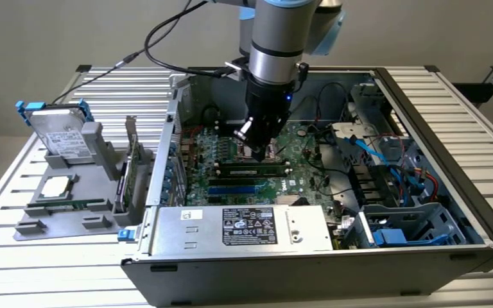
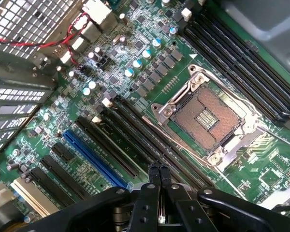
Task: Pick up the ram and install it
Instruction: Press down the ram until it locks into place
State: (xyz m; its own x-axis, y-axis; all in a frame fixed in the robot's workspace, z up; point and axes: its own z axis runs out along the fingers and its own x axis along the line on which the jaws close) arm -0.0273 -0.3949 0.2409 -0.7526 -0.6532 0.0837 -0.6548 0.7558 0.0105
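Fingers (image 2: 158,175) clenched, empty, tips together just above the black memory slots (image 2: 135,140); ram (image 1: 248,170) lies in a slot just below them, CPU socket (image 2: 208,118) beside.

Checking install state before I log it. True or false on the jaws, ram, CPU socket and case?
1. The jaws are shut. True.
2. The jaws hold the ram. False: nothing is between them; the ram lies at the slots of the motherboard, just below them.
3. The CPU socket is empty. True.
4. The computer case is closed. False: its side is open, with the board exposed.
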